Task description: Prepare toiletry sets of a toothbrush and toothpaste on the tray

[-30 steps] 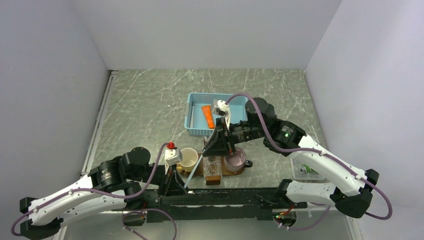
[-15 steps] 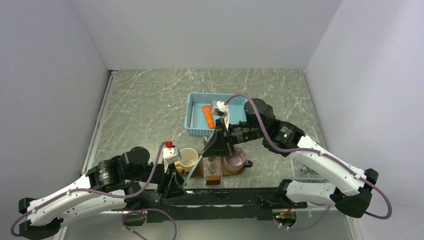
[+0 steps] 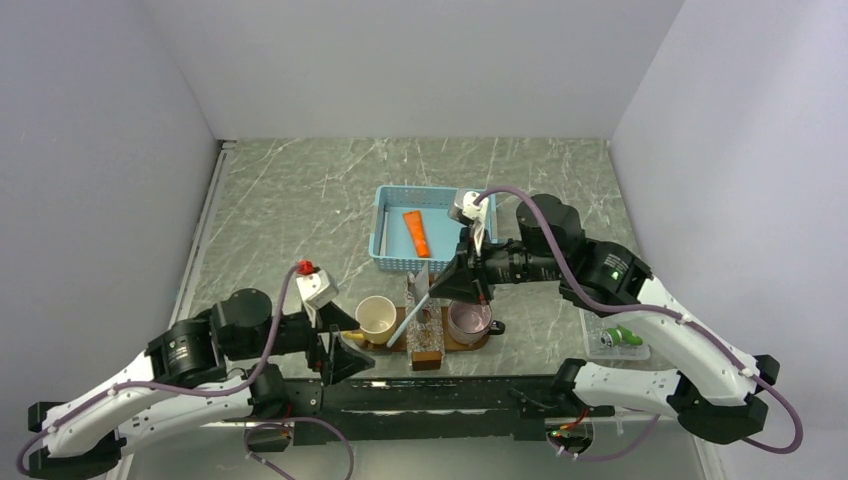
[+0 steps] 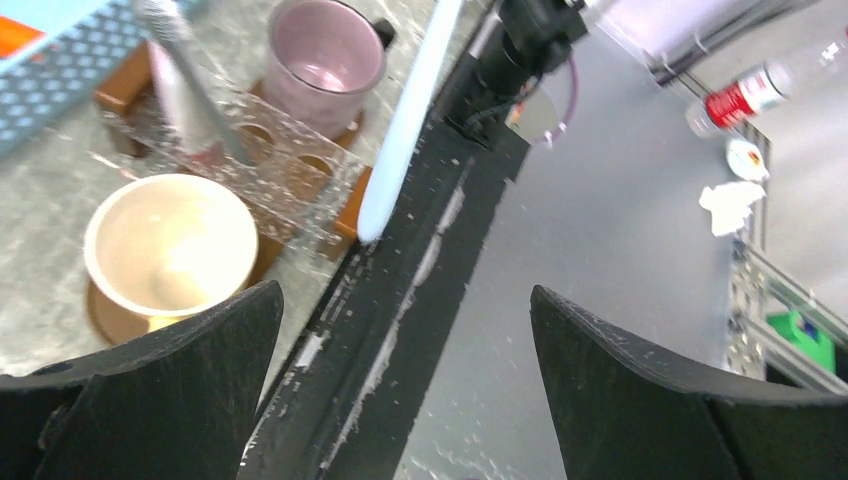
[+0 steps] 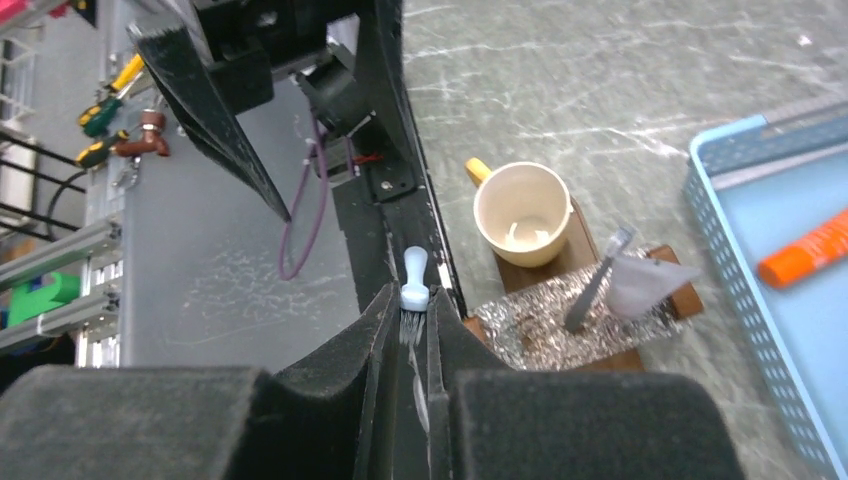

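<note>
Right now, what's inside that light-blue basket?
One flat orange tube lies on the floor of the basket. The right arm reaches over the basket's right side, so anything lying there is hidden.

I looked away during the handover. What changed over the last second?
The left gripper opened, let go of the toothbrush and backed off leftward. The right gripper, still shut on it, shifted right, carrying it along. The tray, cream cup, pink cup, basket and orange tube stayed put.

Cream cup (image 3: pixel 377 317), pink mug (image 3: pixel 468 321) — blue basket (image 3: pixel 395 263)
</note>
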Robot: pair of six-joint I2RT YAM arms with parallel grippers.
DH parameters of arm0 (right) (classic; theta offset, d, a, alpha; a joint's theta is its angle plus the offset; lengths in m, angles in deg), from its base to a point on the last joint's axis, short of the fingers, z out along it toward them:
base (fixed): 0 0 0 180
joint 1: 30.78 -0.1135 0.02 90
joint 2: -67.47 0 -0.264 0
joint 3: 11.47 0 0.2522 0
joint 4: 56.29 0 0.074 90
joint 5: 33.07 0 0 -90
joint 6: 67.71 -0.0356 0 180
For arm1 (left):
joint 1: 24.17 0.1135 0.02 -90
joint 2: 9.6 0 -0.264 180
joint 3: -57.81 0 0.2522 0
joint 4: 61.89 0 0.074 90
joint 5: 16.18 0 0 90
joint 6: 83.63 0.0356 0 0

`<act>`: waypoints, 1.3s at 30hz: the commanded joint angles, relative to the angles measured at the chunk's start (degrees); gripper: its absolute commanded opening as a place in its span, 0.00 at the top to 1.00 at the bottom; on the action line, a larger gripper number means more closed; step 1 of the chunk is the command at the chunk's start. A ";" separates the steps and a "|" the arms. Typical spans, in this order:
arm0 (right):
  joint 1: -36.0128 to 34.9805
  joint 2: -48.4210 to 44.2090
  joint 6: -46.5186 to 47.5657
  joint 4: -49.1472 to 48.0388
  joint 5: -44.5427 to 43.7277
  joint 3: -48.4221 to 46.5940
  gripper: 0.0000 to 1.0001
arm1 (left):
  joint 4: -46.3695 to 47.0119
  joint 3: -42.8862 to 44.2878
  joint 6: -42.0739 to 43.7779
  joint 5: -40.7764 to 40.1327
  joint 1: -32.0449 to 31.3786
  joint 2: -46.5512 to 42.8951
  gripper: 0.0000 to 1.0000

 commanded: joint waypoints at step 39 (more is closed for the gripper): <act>-0.20 9.56 2.27 8.00 -14.82 2.30 1.00 | -14.50 2.76 -1.42 -37.33 -0.07 -20.12 0.01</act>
